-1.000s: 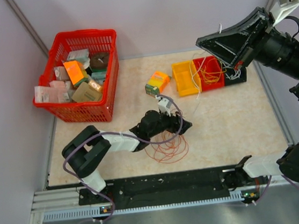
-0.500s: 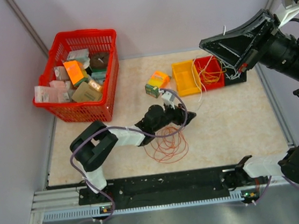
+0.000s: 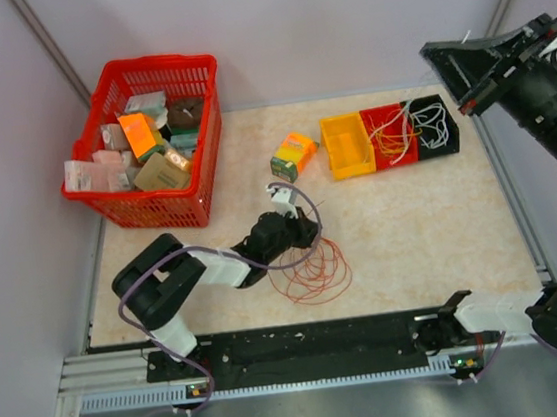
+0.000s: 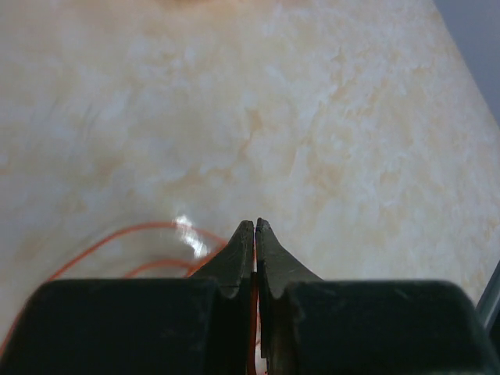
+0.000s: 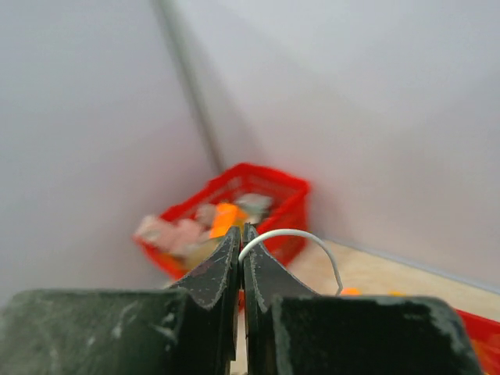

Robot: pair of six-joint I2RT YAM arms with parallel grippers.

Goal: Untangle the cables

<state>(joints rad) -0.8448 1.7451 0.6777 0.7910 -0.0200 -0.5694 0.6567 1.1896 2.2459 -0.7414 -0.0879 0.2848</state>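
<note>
The orange-red cable (image 3: 313, 271) lies in loose loops on the beige table (image 3: 431, 221). My left gripper (image 3: 304, 233) is down at the loops' upper edge. In the left wrist view its jaws (image 4: 255, 228) are shut with a strand of the orange-red cable (image 4: 117, 238) pinched between them. My right gripper (image 3: 432, 51) hangs high at the right, above the trays. In the right wrist view it is shut (image 5: 241, 233) on a white cable (image 5: 293, 233) that arcs off to the right. Yellow cables (image 3: 387, 137) lie in the red tray, white cables (image 3: 432, 128) in the black tray.
A red basket (image 3: 201, 137) full of packets stands at the back left, and shows blurred in the right wrist view (image 5: 269, 181). A small orange box (image 3: 293, 153) sits beside the yellow tray (image 3: 346, 146).
My left gripper has shut on the orange-red cable and drawn slightly back to the left. The right arm has swung up and to the right, away from over the trays.
</note>
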